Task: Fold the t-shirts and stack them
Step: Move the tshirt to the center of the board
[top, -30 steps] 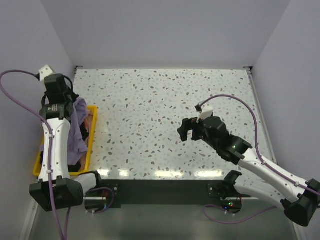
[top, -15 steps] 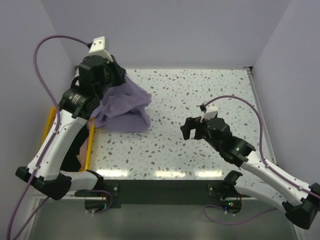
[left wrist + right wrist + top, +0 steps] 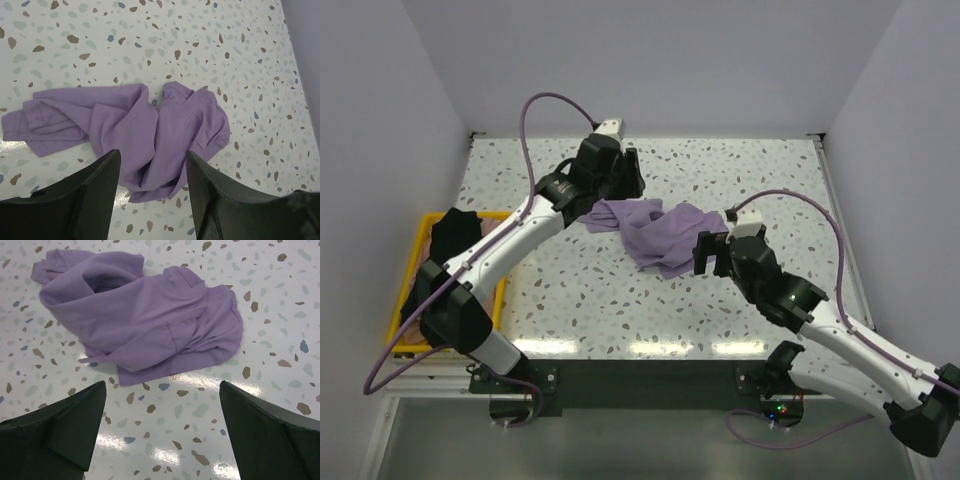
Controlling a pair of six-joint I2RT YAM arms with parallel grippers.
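Pale lavender t-shirt [image 3: 650, 228], black t-shirt [image 3: 448, 235], yellow crate [image 3: 485, 214], white table [image 3: 770, 170] with brown, grey and blue speckles

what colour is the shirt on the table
Pale lavender shirt, best seen in right wrist view.

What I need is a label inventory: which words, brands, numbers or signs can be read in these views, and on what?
None can be read.
The lavender t-shirt is plain, the black t-shirt in the yellow crate shows no print, and the speckled table bears no marking.
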